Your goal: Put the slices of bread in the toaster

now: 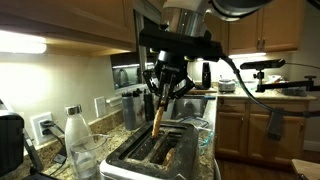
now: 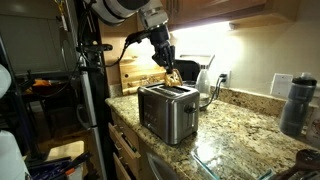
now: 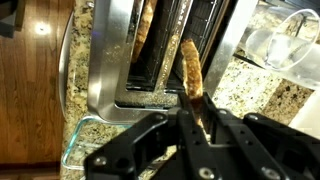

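Holding one slice of bread (image 1: 157, 120) upright, gripper (image 1: 160, 98) fingers clamped on its upper end, lower end just over a toaster (image 1: 150, 155) slot. Noting another slice (image 3: 145, 30) down in the neighbouring slot. Probably light, stiff, crumbly; best pinched gently across flat faces near the top.

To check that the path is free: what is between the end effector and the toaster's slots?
Only the slice of bread that the end effector holds, hanging upright over the toaster; nothing else. Both exterior views show it.
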You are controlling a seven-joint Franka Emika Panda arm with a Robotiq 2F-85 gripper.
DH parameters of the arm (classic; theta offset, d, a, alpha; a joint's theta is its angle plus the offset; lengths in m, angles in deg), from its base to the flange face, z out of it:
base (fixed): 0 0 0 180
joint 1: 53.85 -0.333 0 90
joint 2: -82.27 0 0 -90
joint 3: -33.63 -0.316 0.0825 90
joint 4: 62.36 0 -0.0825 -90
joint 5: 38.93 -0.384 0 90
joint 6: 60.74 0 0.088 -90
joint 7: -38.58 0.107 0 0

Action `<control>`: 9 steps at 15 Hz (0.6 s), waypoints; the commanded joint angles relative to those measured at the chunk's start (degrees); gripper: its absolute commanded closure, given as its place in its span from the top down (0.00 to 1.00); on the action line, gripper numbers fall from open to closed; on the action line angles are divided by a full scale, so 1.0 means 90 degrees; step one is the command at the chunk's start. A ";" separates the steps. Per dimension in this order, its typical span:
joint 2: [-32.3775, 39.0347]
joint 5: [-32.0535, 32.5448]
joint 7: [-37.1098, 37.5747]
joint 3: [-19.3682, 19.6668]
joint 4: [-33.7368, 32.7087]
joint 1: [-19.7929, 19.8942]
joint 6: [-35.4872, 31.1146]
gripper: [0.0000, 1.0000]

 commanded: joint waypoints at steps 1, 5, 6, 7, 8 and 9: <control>0.0176 -0.0312 -0.0311 0.0163 0.0097 -0.0080 -0.0360 0.04; 0.0409 -0.0448 -0.0395 0.0206 0.0078 -0.0072 -0.0502 0.04; 0.0450 -0.0495 -0.0415 0.0226 0.0084 -0.0078 -0.0551 0.04; 0.0488 -0.0536 -0.0422 0.0241 0.0092 -0.0078 -0.0601 0.04; 0.0530 -0.0578 -0.0446 0.0255 0.0088 -0.0084 -0.0635 0.04; 0.0530 -0.0613 -0.0459 0.0259 0.0082 -0.0086 -0.0637 0.04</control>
